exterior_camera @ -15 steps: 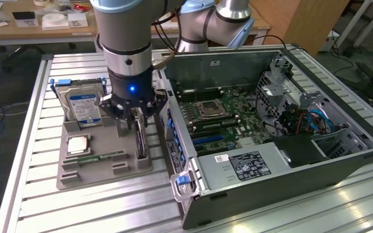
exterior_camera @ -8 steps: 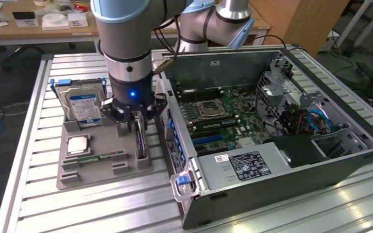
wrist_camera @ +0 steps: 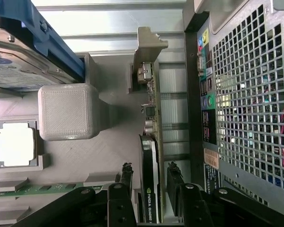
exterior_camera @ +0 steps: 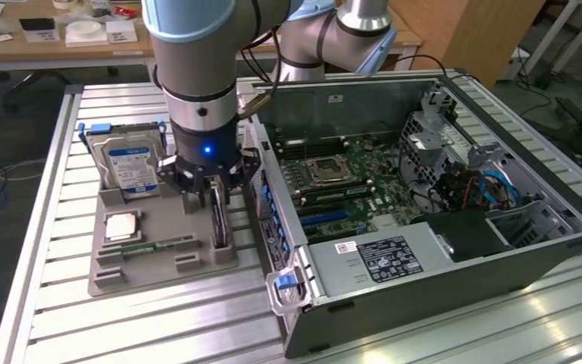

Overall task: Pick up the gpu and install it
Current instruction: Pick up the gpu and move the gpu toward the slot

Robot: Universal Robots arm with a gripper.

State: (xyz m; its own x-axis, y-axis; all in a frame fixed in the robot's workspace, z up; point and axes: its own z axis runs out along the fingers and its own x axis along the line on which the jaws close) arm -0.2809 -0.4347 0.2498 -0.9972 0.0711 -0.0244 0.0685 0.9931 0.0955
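Note:
The gpu (exterior_camera: 218, 227) stands on edge in a slot of the grey holder tray (exterior_camera: 149, 267), right beside the open computer case (exterior_camera: 372, 262). My gripper (exterior_camera: 207, 199) hangs straight down over it. From the wrist, the gpu (wrist_camera: 150, 142) is a thin black card with a pale metal bracket at its far end. My gripper (wrist_camera: 150, 168) is open, with one of its fingers (wrist_camera: 127, 172) on each side of the card and a narrow gap showing on both sides. The card sits in its slot, not lifted.
The tray also holds a hard drive (exterior_camera: 132, 168) with a blue-white label, a CPU (exterior_camera: 121, 225) and a green memory stick (exterior_camera: 160, 245). The case's perforated rear wall (wrist_camera: 246, 94) is close beside the card. The motherboard (exterior_camera: 342, 182) lies exposed inside the case.

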